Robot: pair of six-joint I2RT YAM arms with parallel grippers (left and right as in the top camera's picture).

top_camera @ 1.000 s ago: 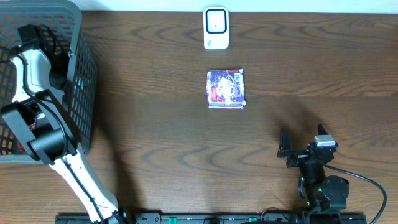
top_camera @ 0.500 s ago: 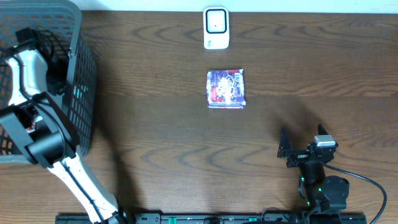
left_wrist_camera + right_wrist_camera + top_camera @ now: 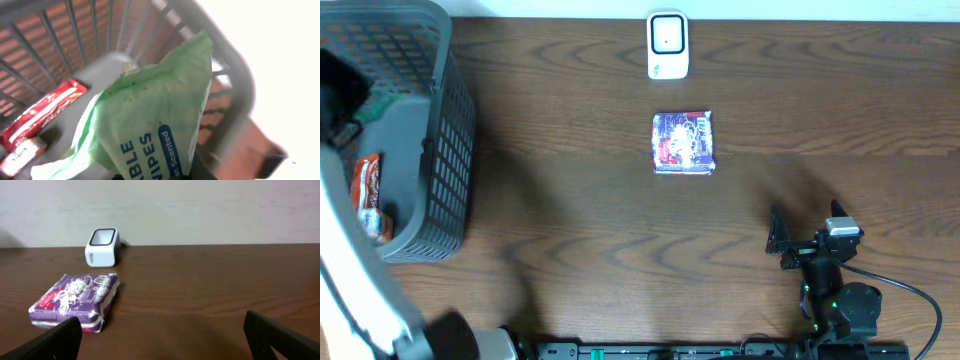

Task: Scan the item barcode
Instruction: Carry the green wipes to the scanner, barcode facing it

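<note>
Green plastic film is filling the left wrist view: the wipes packet (image 3: 150,115) is hanging in the left gripper (image 3: 152,175), whose jaws are pressed together and pinching the packet's lower edge right at the camera. The fingers themselves are barely showing. The basket (image 3: 235,85) wall is curving just behind the packet, and red packets (image 3: 40,115) are lying on the basket floor below the gripper.

The step in hand is probably carrying this packet out to the scanner (image 3: 667,45), which is standing well away from the left gripper, across the table (image 3: 570,220). Doing it well is meaning:

- clearing the basket rim before travelling sideways;
- turning the barcode face towards the scanner window, since the limp film is sagging;
- passing wide of the purple packet (image 3: 683,143) lying just before the scanner.

The right gripper (image 3: 162,342) is resting spread wide, holding nothing.
</note>
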